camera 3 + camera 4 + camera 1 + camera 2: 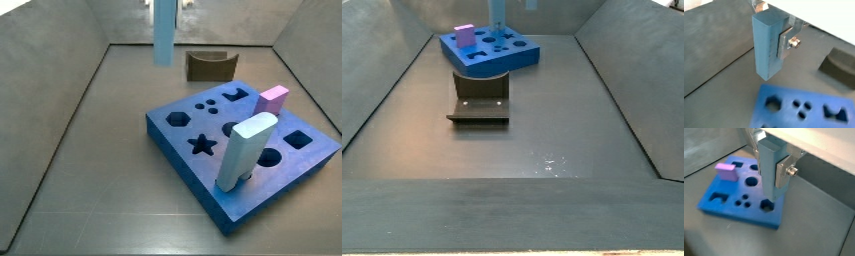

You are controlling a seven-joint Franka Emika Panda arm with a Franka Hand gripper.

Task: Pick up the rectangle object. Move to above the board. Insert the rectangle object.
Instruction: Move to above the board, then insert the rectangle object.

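both wrist views: gripper (772,36) clamped on the rectangle object (767,46), silver finger (785,44) pressed flat to its side, bar hanging upright, clear of the floor. side view: bar (163,30) high up near the fixture (209,65), off the board (243,150). pink block (274,98) and pale post (246,151) stand in the board.

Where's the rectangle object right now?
The rectangle object hangs upright in the pincer, clear of the floor; in a side view it sits beyond the board, near the fixture.
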